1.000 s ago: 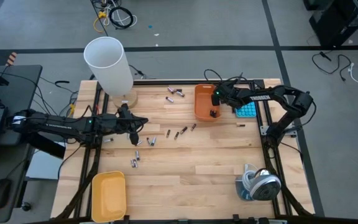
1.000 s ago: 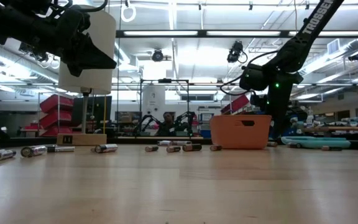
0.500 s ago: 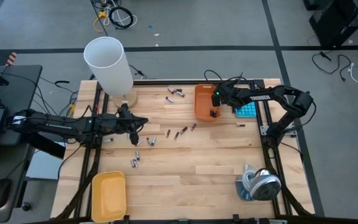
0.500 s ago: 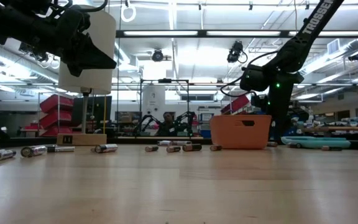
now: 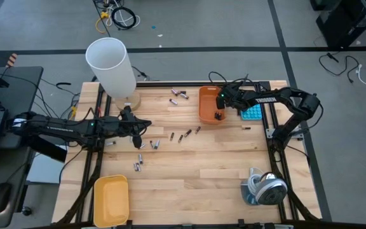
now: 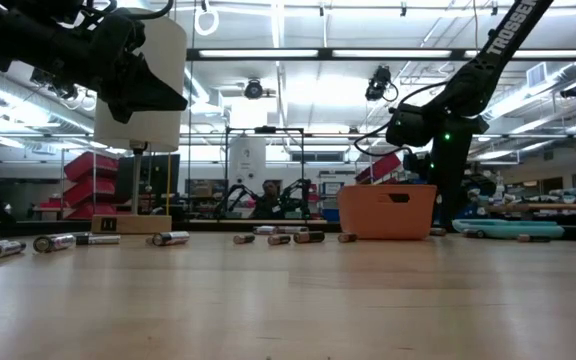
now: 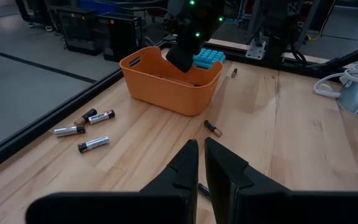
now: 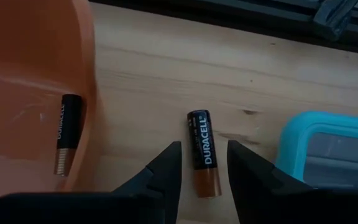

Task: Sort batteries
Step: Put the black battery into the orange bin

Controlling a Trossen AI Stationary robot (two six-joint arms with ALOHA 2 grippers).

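Note:
Batteries lie scattered on the wooden table: a few at the far edge (image 5: 178, 94), some mid-table (image 5: 184, 134), some nearer (image 5: 138, 163). An orange bin (image 5: 207, 95) stands at the far right, with a black-and-copper battery (image 8: 65, 133) inside. My right gripper (image 8: 202, 163) is open and points down beside the bin's right wall. Its fingers stand on either side of a black-and-copper battery (image 8: 202, 149) that lies on the table, with gaps on both sides. My left gripper (image 7: 201, 163) hovers shut above mid-table (image 5: 138, 137), with nothing between its fingers.
A tall white cylinder (image 5: 110, 63) stands on a wooden base at the far left. A yellow bin (image 5: 111, 200) sits at the near left. The blue tray (image 5: 253, 113) lies right of the orange bin, and a coiled cable on a round device (image 5: 264, 187) lies near right.

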